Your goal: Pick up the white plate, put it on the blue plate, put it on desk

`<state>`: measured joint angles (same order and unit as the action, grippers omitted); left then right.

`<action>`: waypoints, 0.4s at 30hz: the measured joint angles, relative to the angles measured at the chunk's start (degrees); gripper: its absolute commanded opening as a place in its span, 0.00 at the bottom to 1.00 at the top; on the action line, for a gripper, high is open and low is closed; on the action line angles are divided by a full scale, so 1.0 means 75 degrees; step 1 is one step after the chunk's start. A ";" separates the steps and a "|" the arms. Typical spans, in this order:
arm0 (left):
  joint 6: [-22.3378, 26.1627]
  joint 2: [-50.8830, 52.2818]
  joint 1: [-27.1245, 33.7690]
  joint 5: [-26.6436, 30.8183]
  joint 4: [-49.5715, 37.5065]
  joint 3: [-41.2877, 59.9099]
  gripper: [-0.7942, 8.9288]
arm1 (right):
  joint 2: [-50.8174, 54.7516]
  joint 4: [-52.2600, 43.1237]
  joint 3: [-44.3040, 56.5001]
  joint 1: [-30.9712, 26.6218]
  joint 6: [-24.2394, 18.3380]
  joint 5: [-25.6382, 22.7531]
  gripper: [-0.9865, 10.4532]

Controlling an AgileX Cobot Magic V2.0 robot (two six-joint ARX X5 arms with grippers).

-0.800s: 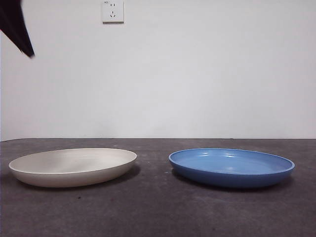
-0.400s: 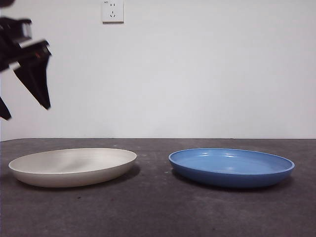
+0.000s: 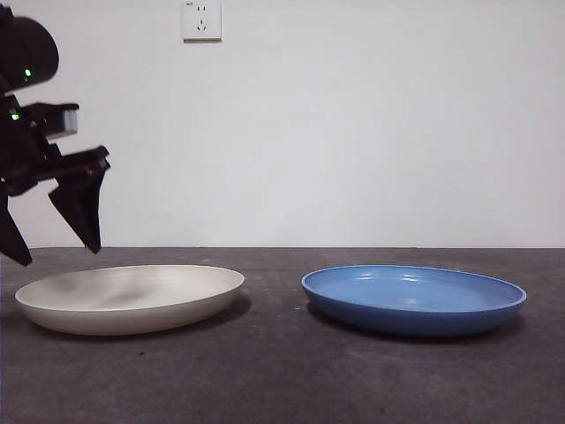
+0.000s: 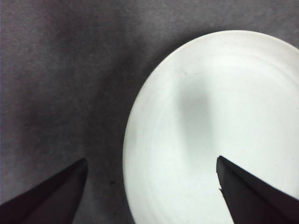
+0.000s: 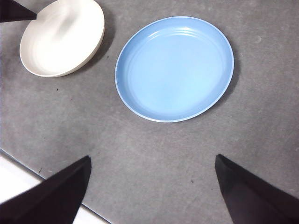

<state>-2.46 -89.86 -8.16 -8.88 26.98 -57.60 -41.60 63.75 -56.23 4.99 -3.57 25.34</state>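
The white plate (image 3: 132, 296) lies on the desk (image 3: 282, 371) at the left, and the blue plate (image 3: 415, 296) lies apart from it at the right. My left gripper (image 3: 55, 252) is open and empty, just above the white plate's left rim. In the left wrist view the white plate (image 4: 219, 107) fills the right side, and my left gripper (image 4: 152, 158) straddles its rim with one jaw over the plate and one over the desk (image 4: 56, 70). My right gripper (image 5: 153, 157) is open and empty, high above the desk (image 5: 154, 140). It looks down on the blue plate (image 5: 175, 67) and the white plate (image 5: 60, 39).
A white wall with a socket (image 3: 201, 19) stands behind the desk. The desk's edge (image 5: 18, 164) shows in the right wrist view, with a pale surface beyond it. The left gripper's black tip (image 5: 14, 11) shows over the white plate there.
My left gripper has come down from the top left corner to just above the white plate's left rim. The plates have not moved.
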 measured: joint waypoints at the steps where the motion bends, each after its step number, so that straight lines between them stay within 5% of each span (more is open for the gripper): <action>1: 0.0000 -0.0085 0.0000 -0.0003 -0.0041 0.0000 0.53 | 0.0000 0.0000 0.0000 0.0000 -0.0003 0.0000 0.46; 12: 0.0000 -0.0545 0.0000 0.0000 -0.0332 -0.0006 0.53 | 0.0000 -0.0012 0.0000 0.0000 -0.0003 0.0000 0.46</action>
<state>-2.46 -93.95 -8.16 -8.88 24.49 -57.65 -41.60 63.66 -56.23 4.99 -3.60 25.34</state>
